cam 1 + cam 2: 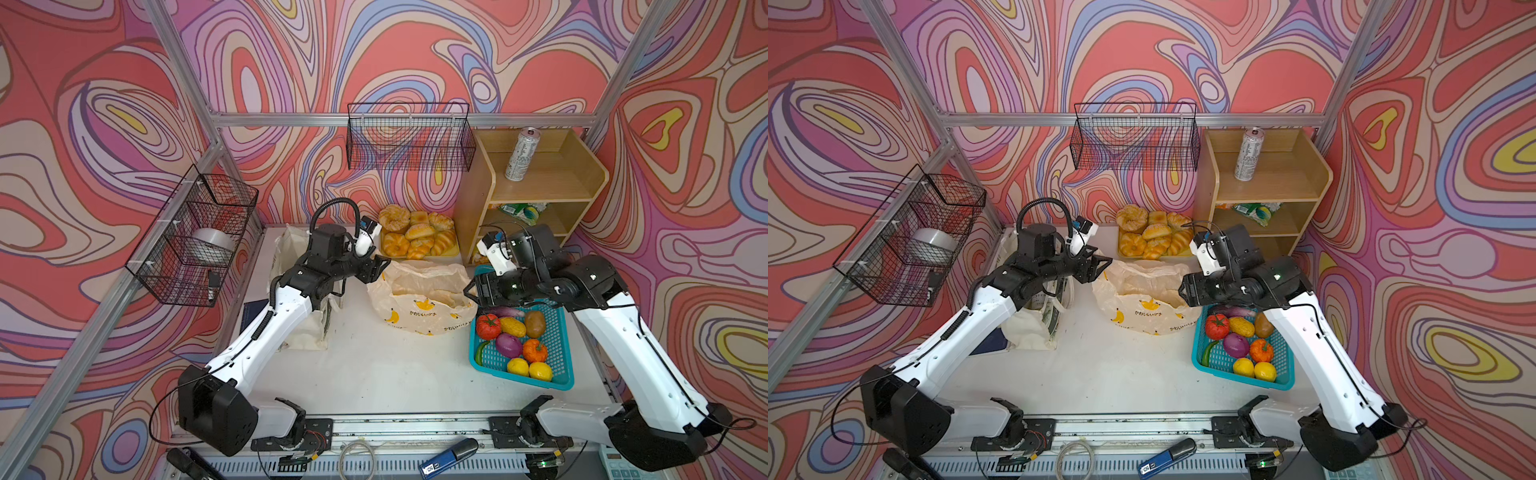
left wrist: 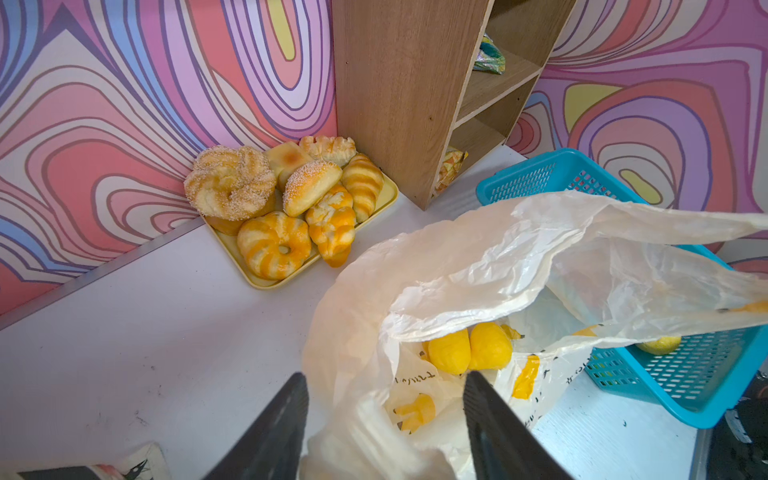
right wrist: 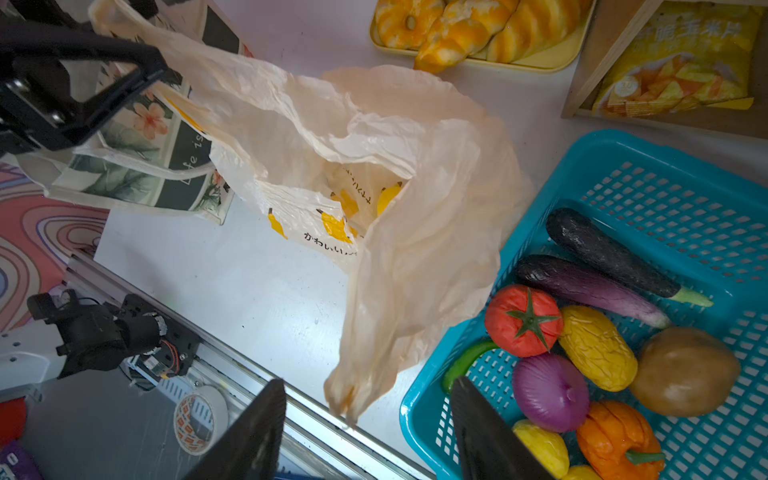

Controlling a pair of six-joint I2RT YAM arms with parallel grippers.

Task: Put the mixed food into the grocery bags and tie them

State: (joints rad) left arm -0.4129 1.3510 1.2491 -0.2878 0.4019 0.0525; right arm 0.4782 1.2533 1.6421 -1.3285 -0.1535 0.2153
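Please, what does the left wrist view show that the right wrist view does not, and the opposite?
Only the left wrist view: two lemons inside the banana-print bag, and a green packet on the wooden shelf. Only the right wrist view: a tomato, purple eggplant and onion in the teal basket. Both: the cloth tote, the bag, the basket, the bread tray and the yellow snack packet.

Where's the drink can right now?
In both top views the drink can stands upright on the top tier of the wooden shelf unit, back right, above the snack packet.
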